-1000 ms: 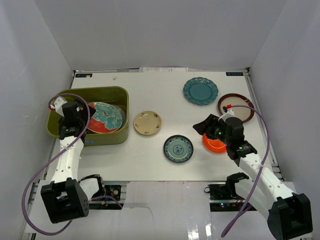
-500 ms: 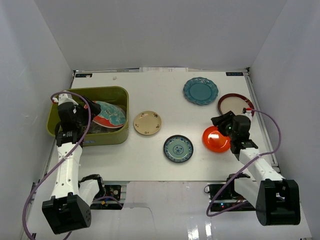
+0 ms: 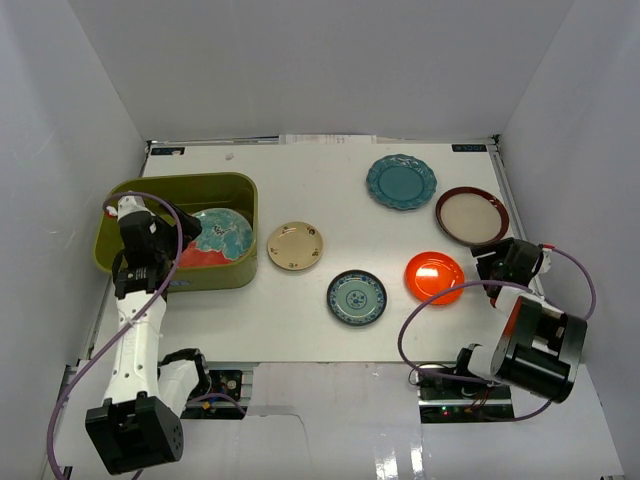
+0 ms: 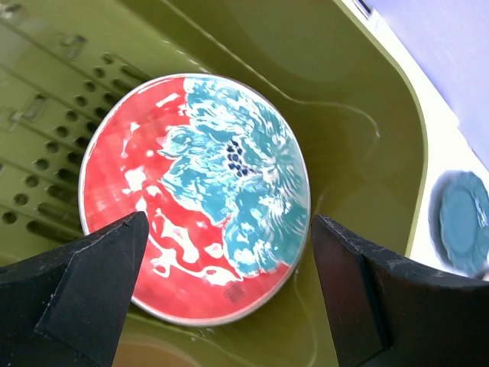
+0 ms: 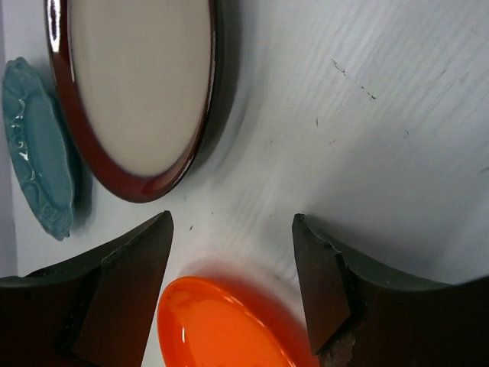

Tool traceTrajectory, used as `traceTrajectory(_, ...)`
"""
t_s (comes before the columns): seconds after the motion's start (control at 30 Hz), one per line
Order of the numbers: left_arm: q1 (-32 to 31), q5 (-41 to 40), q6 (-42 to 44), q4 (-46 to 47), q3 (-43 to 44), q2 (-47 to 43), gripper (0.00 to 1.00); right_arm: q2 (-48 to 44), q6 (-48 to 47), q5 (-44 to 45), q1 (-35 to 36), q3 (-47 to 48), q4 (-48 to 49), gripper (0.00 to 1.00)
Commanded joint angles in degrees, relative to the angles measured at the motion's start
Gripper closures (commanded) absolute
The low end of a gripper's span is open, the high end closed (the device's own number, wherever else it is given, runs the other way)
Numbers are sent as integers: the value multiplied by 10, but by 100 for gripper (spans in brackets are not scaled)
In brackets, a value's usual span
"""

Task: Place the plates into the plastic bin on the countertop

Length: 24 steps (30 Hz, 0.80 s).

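- Top view: the olive plastic bin (image 3: 175,190) stands at the left centre of the frame, and the red floral plate (image 3: 215,238) lies inside it. Only this view shows the small beige plate (image 3: 295,245) and the blue-patterned plate (image 3: 356,297) on the countertop (image 3: 300,170).
- Left wrist view: the left gripper (image 4: 229,225) is wide open above the red and teal flower pattern and holds nothing.
- Right wrist view: the right gripper (image 5: 233,222) is open and empty. The maroon-rimmed plate (image 5: 137,92) is at the upper left of the frame and the glossy orange plate (image 5: 221,325) at the bottom.

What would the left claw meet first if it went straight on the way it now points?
Most likely the red floral plate in the olive-green bin: the wrist view shows it squarely ahead of the open left claw, though depth is unclear.
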Motion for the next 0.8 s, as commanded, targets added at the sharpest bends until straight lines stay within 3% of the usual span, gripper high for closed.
traceTrajectory(0.0,-2,-76,-33,-14,13,-9,2,59,9,-3,-6,44,58,30)
traceTrajectory(0.13,-1,-149,-63,-42,19,5,2,121,25,6,-7,79,69,30)
traceTrajectory(0.2,-1,-146,-67,-45,22,8,2,144,32,12,-7,86,90,30)
traceTrajectory(0.33,-1,-94,-52,-41,42,8,2,192,49,3,-7,109,106,30)
traceTrajectory(0.4,-1,-18,-29,-36,70,2,2,225,61,-1,-7,126,111,33)
traceTrajectory(0.5,-1,108,3,-36,105,-9,2,262,78,-16,-7,143,118,50)
traceTrajectory(0.53,-1,134,6,-36,125,-10,2,266,82,-21,-7,143,126,67)
traceTrajectory(0.57,-2,162,10,-35,135,-11,2,266,90,-31,-7,142,132,75)
traceTrajectory(0.6,-2,217,12,-34,144,-10,2,256,96,-34,-7,137,139,89)
traceTrajectory(0.77,-13,329,-32,-6,184,-16,2,141,141,-49,-5,66,222,92)
